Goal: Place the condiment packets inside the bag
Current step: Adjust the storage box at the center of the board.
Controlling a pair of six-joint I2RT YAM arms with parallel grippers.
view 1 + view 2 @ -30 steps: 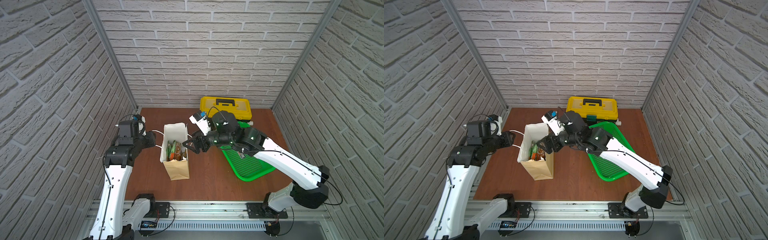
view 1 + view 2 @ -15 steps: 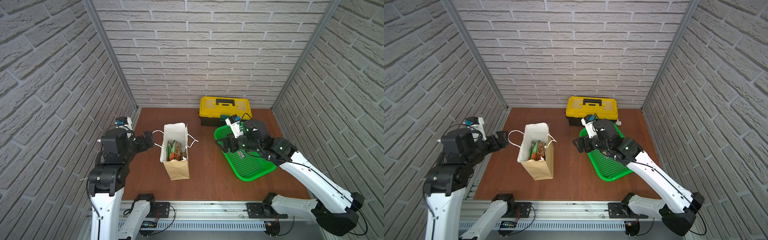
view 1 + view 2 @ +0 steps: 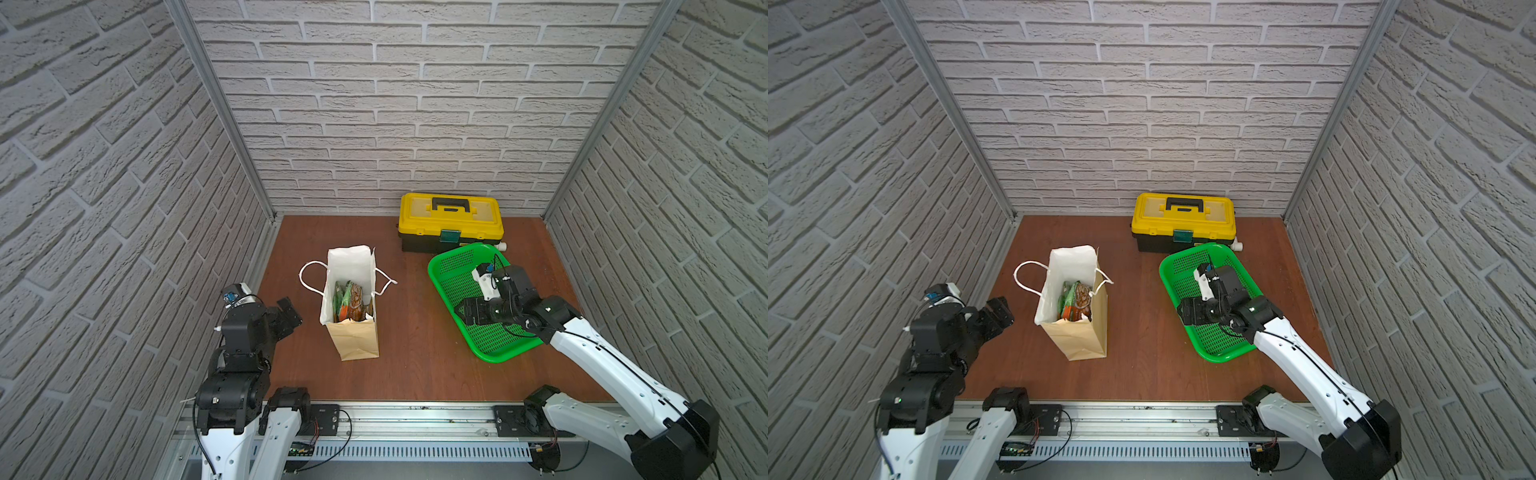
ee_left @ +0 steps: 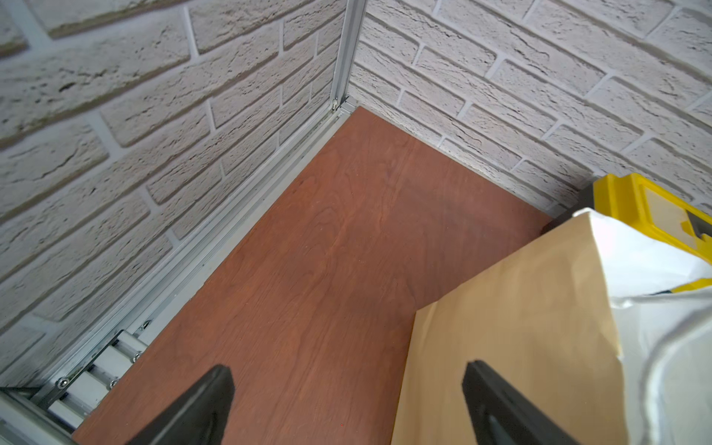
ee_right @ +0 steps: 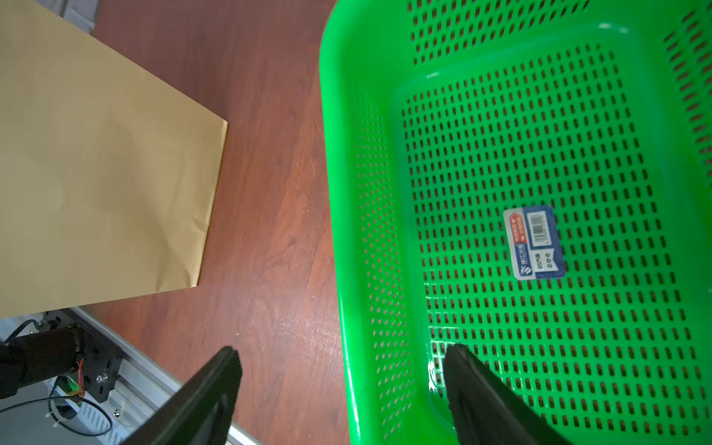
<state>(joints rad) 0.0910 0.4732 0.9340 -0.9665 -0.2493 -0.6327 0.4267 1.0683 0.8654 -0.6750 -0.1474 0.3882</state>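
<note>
1. Okay, both grippers have their jaws spread wide and are holding nothing. My left gripper (image 4: 346, 385) hovers near the bag (image 3: 355, 340), on the side facing my left arm, and in both top views it looks clear of the paper. My right gripper (image 5: 343, 350) is well apart from the bag on the opposite side, straddling the bag-side rim of the green basket (image 5: 335, 154).
2. The condiment packets (image 3: 351, 301) sit down inside the bag, standing on edge against each other with their tops below the rim. I spot none on the table (image 3: 415, 374) around the bag, and the basket floor I can see shows only a sticker (image 5: 535, 242). I'd call it basically done.
3. Handling guess: they're thin glossy pouches, so light, floppy and slippery. I'd pinch a flat sealed edge rather than the puffy middle, and gently, so nothing bursts.
4. The bag itself is light paper, upright and open, so I figure a bump tips or slides it. To steady it I'd take the top rim or one of the cord loops (image 3: 309, 278), never crush the body.
</note>
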